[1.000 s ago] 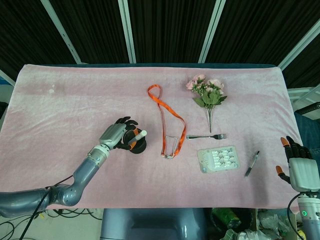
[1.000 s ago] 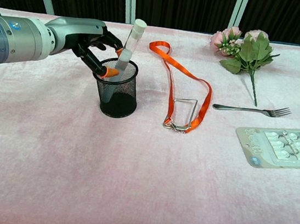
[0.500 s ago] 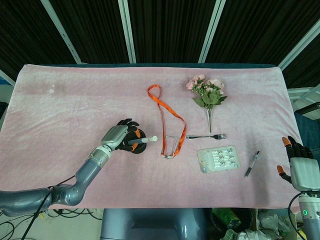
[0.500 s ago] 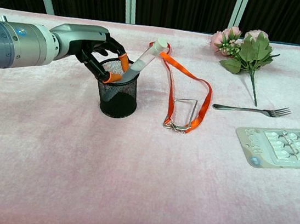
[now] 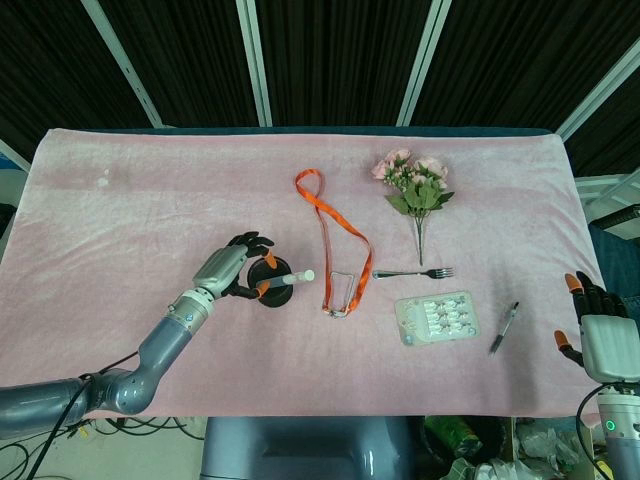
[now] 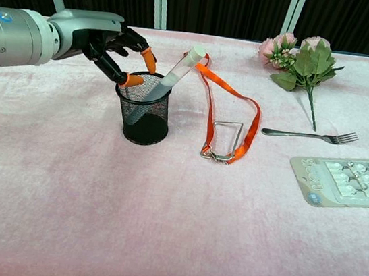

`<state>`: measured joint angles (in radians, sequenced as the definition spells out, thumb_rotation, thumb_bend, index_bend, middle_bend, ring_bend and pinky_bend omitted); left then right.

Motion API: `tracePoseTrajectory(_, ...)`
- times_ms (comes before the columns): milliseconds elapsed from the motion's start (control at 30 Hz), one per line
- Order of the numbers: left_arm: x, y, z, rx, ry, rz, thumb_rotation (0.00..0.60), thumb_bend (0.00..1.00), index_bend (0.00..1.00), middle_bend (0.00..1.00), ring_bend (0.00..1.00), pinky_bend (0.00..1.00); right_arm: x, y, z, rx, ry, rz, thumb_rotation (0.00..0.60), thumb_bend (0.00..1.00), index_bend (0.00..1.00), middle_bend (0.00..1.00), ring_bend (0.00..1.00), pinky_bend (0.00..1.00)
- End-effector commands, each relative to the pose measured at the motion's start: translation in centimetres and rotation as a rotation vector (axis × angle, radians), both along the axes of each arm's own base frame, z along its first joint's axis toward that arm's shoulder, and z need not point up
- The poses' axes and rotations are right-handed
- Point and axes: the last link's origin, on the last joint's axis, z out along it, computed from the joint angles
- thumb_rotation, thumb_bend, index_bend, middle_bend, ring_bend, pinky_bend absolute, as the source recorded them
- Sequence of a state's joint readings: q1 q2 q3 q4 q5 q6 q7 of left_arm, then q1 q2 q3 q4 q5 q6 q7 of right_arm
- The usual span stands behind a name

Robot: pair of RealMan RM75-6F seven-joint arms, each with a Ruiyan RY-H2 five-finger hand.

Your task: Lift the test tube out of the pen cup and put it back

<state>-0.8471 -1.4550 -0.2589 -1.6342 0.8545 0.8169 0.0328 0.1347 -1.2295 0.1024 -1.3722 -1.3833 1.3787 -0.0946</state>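
Note:
A black mesh pen cup [image 6: 146, 114] [image 5: 274, 290] stands left of the table's middle. The white-capped test tube [image 6: 177, 73] [image 5: 290, 278] leans in it, its top tilted right over the rim. My left hand [image 6: 108, 45] [image 5: 228, 270] hovers just left of the cup with its fingers spread, apart from the tube. Only the head view shows my right hand [image 5: 593, 335], at the table's right front corner, fingers apart and holding nothing.
An orange lanyard [image 6: 231, 109] with a metal clip lies right of the cup. Further right are a fork [image 6: 309, 135], a blister pack [image 6: 344, 181], a pen [image 5: 504, 327] and a bunch of artificial flowers [image 6: 299, 61]. A pink cloth [image 6: 159, 230] covers the table.
My left hand let go of the tube, which tipped rightward to lean on the cup's rim. The hand then rose slightly with fingers spread.

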Motion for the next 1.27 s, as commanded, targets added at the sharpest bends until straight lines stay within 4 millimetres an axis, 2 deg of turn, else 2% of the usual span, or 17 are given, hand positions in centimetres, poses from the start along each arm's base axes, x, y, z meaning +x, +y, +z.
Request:
tracePoseTrajectory(33,0.3,0.0,1.4,0.007,-0.041,0.004,0.600,0.37,0.40,0.16,0.00,0.00,0.0,0.0,0.0,-0.001,0.000,0.001,0.600,0.21,0.08,0.06,0.15,0.18)
tracePoseTrajectory(100,0.5,0.1,2.7,0.041,-0.062,-0.009,0.600,0.37,0.40,0.16,0.00,0.00,0.1,0.1,0.0,0.000,-0.001,0.003,0.600,0.21,0.08,0.06,0.15,0.18)
tracePoseTrajectory(133,0.8,0.1,4.2,0.099,-0.064,-0.042,0.600,0.37,0.40,0.16,0.00,0.01,0.1,0.1,-0.1,0.004,0.001,0.002,0.600,0.21,0.08,0.06,0.15,0.18)
tracePoseTrajectory(233,0.5,-0.6,5.5,0.147,-0.047,-0.073,0.600,0.37,0.39,0.16,0.00,0.01,0.1,0.1,-0.2,0.007,0.003,-0.001,0.600,0.21,0.08,0.06,0.15,0.18)
tracePoseTrajectory(333,-0.3,-1.7,7.3,0.218,0.025,-0.112,0.600,0.37,0.39,0.16,0.00,0.01,0.0,0.0,-0.2,0.010,0.005,-0.004,0.600,0.21,0.08,0.06,0.15,0.18)
tracePoseTrajectory(433,-1.6,-3.9,9.3,0.318,0.148,-0.143,0.600,0.36,0.36,0.13,0.00,0.01,-0.1,0.0,-0.3,0.011,0.008,-0.008,0.600,0.21,0.08,0.06,0.15,0.18)
tracePoseTrajectory(467,-3.8,-5.7,11.0,0.387,0.246,-0.119,0.600,0.36,0.33,0.11,0.00,0.01,-0.1,0.0,-0.3,0.011,0.012,-0.008,0.600,0.21,0.08,0.06,0.15,0.18)
tracePoseTrajectory(600,-6.3,-9.0,12.8,0.424,0.319,-0.048,0.600,0.35,0.20,0.05,0.00,0.00,0.0,0.1,-0.4,0.018,0.017,-0.013,0.600,0.21,0.08,0.06,0.15,0.18)
tracePoseTrajectory(733,-9.8,-12.1,14.7,0.504,0.395,0.032,0.600,0.32,0.17,0.04,0.00,0.00,0.1,0.0,-0.4,0.018,0.015,-0.009,0.600,0.21,0.08,0.06,0.15,0.18)
tracePoseTrajectory(867,-13.5,-14.7,15.5,0.563,0.413,0.105,0.600,0.32,0.17,0.04,0.00,0.00,0.1,0.1,-0.4,0.016,0.015,-0.006,0.600,0.21,0.08,0.06,0.15,0.18)
tracePoseTrajectory(933,-14.9,-15.3,15.7,0.563,0.403,0.134,0.600,0.32,0.17,0.04,0.00,0.00,0.2,0.2,-0.3,0.017,0.012,-0.005,0.600,0.21,0.07,0.06,0.15,0.18)
tracePoseTrajectory(1067,-17.5,-15.2,16.0,0.551,0.385,0.185,0.600,0.32,0.17,0.04,0.00,0.00,0.4,0.2,-0.3,0.022,-0.008,0.009,0.600,0.21,0.07,0.06,0.14,0.18)
tracePoseTrajectory(1267,-18.9,-14.8,16.1,0.553,0.375,0.204,0.600,0.32,0.16,0.04,0.00,0.00,1.0,0.4,-0.3,0.028,-0.038,0.036,0.600,0.21,0.07,0.05,0.13,0.18)
